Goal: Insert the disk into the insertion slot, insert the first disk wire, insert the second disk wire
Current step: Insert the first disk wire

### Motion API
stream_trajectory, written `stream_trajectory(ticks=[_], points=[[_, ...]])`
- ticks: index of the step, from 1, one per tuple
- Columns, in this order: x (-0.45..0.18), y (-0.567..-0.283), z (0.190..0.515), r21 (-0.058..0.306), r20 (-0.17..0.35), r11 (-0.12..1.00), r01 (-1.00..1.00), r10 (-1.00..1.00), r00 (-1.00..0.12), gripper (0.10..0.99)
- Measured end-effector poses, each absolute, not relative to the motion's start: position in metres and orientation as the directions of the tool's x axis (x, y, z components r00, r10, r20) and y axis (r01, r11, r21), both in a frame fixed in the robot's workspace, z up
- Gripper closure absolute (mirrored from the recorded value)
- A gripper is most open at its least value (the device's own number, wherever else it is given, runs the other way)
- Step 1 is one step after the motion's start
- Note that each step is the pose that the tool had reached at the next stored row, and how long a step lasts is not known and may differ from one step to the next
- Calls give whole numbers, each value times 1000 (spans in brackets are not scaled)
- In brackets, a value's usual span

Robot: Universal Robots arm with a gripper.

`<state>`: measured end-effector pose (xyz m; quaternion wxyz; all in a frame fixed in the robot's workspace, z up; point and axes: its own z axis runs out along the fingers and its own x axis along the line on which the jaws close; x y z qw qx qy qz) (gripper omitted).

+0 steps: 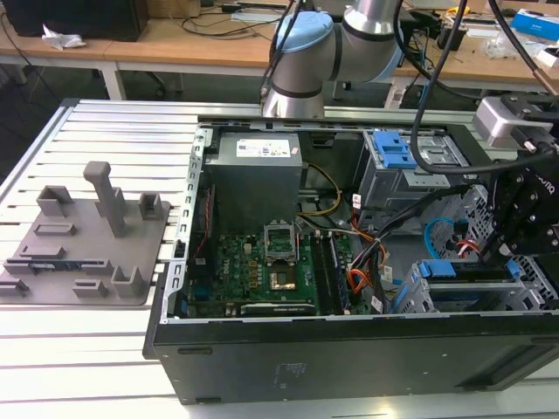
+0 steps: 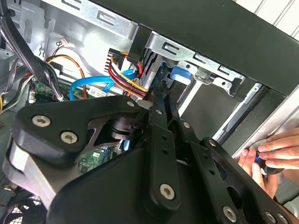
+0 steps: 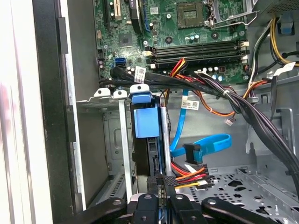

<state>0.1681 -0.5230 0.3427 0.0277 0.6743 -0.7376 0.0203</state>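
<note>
The disk [image 3: 145, 119] stands on edge in the insertion slot [image 3: 122, 140], its blue carrier tab uppermost. In the exterior view the disk [image 1: 463, 272] sits in the low grey insertion slot [image 1: 417, 295] at the case's near right corner. My gripper [image 3: 160, 184] is shut on the black plug of a red, yellow and black disk wire [image 3: 189, 175], held against the disk's rear edge. The second wrist view has the gripper [image 2: 161, 95] beside the same wire [image 2: 125, 77]. A blue flat disk wire [image 3: 205, 143] lies loose nearby, its plug free. My gripper [image 1: 500, 255] hangs over the slot.
A taller cage with a blue latch [image 1: 397, 153] stands behind the slot. Cable bundles [image 3: 219, 91] cross above the slot. The motherboard [image 1: 262, 262] fills the case's middle. A grey fixture [image 1: 87, 236] lies outside on the exterior view's left. A person's hand [image 2: 273, 151] rests outside the case wall.
</note>
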Motion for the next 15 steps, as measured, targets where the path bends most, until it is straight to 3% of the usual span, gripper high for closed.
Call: stream_trajectory(ticks=[12,13,15], points=[[168,-523,334,7,69,90,-996,-994,-89,922],[167,-523,335,8,65,90,-996,-994,-89,910],[167,-523,350,7,68,90,-996,-994,-89,788]])
